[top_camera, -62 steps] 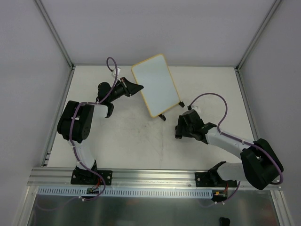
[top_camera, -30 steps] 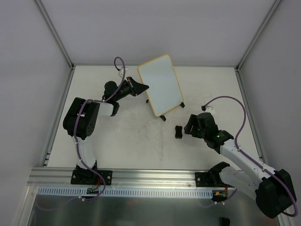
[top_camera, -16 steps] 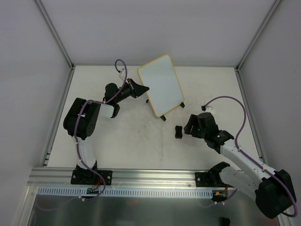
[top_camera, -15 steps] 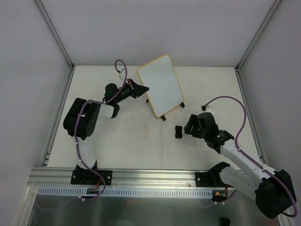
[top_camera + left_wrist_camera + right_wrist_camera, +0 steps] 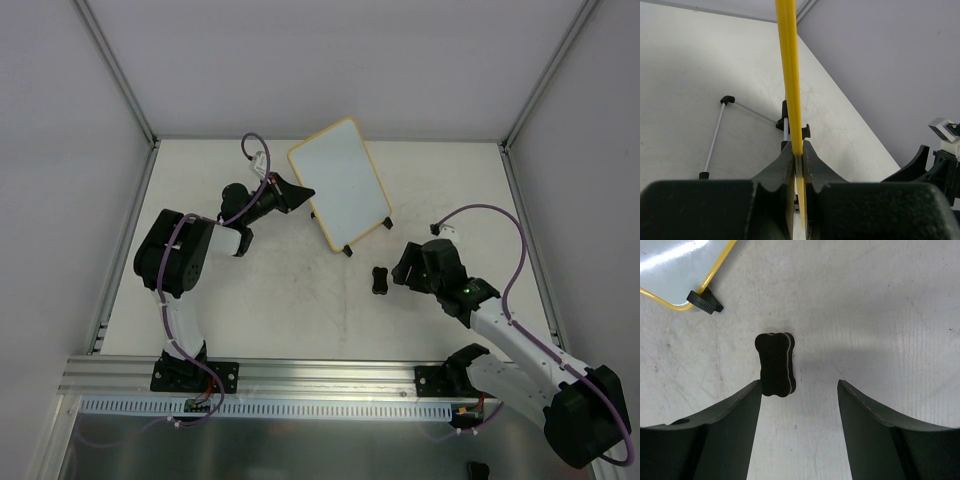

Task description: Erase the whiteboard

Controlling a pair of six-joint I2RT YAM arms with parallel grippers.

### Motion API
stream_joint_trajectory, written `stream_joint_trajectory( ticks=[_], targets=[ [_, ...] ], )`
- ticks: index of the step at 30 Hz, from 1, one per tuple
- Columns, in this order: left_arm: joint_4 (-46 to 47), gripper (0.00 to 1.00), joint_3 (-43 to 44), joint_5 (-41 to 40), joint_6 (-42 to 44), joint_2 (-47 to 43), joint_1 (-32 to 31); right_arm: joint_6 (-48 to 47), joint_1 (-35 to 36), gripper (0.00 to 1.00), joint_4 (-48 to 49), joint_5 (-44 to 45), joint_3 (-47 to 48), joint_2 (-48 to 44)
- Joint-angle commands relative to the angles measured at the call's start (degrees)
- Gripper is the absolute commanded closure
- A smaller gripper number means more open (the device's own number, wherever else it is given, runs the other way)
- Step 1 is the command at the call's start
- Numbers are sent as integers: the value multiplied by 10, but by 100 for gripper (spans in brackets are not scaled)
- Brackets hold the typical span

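The whiteboard, white with a thin yellow frame and black clip feet, stands tilted at the back middle of the table; its face shows no marks. My left gripper is shut on its left edge, and the left wrist view shows the yellow frame edge-on between the jaws. A corner of the board shows in the right wrist view. The small black eraser block lies on the table in front of the board. My right gripper is open just right of it, and the eraser lies beyond my left fingertip.
The board's wire stand legs rest on the white table behind the board. Metal posts and grey walls enclose the table on three sides. An aluminium rail runs along the near edge by the arm bases.
My right gripper drew up and back from the eraser, which stayed on the table. My left gripper shifted the board slightly; the board's tilt changed a little.
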Motion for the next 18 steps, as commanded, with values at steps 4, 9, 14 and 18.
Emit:
stream_joint_trajectory(
  ticks=[4,9,14,18],
  targets=[
    [220,91,-10,19,41,-8,-7,-6,-4,35,0,-2,-7,-19],
    [220,83,-9,22,36,2,-7,-4,-5,35,0,-1,-9,-26],
    [220,76,-5,23,33,15,-6,-3,-5,35,-1,-2,-12,-32],
    [220,88,-4,24,34,21,-7,-3,-5,35,0,-1,-14,-37]
  ],
)
